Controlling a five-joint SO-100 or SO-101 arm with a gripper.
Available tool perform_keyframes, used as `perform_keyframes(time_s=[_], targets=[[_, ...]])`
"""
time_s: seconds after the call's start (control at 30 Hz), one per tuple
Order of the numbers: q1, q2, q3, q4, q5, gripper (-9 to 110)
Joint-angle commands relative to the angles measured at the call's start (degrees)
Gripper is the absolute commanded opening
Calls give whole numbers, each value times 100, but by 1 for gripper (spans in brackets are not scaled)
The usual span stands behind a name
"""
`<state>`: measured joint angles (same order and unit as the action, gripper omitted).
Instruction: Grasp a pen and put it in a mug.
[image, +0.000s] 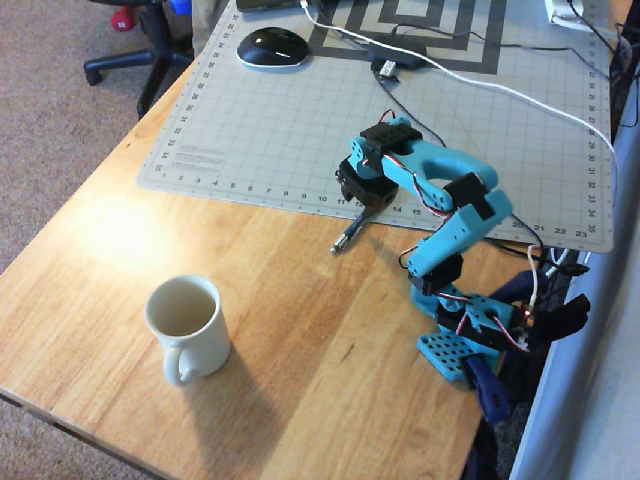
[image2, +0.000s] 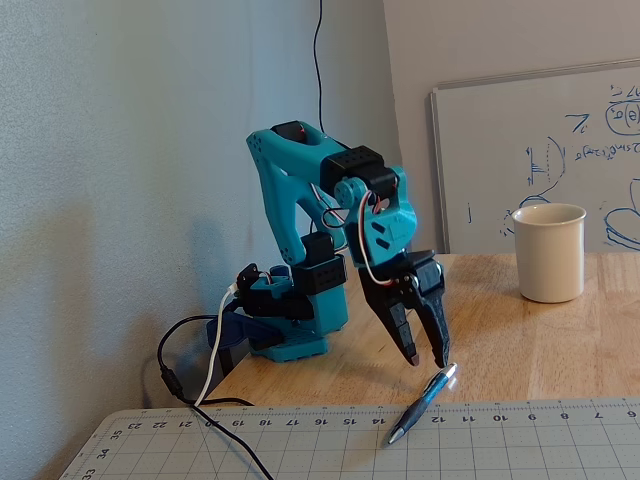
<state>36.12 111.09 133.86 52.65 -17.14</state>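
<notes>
Pen (image2: 424, 404), slim and dark with a shiny silver tip, lies flat across the edge of the grey grid mat (image: 260, 120) near the middle of the overhead view. The black claw (image2: 426, 359) hangs open right above it, likely ready to pinch. The off-white mug (image: 187, 327) waits empty at lower left on the wooden surface (image: 300, 380).

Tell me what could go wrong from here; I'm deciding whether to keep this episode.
1. The open gripper hangs over about the middle of the pen, but closing there could still tip it or let it slip.
2. The pen lies across the cutting mat edge, which could make it roll.
3. The mug stands far across the table, so a weak grip may fail on the way.
</notes>
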Motion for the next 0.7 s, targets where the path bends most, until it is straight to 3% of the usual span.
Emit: perform_keyframes(time_s=[0.0,0.33,0.67], targets=[[44,-193,-545,-132,-44,15],[-26,-861,-554,-237,-44,15],[-35,-1424,-501,-1758,-53,14]])
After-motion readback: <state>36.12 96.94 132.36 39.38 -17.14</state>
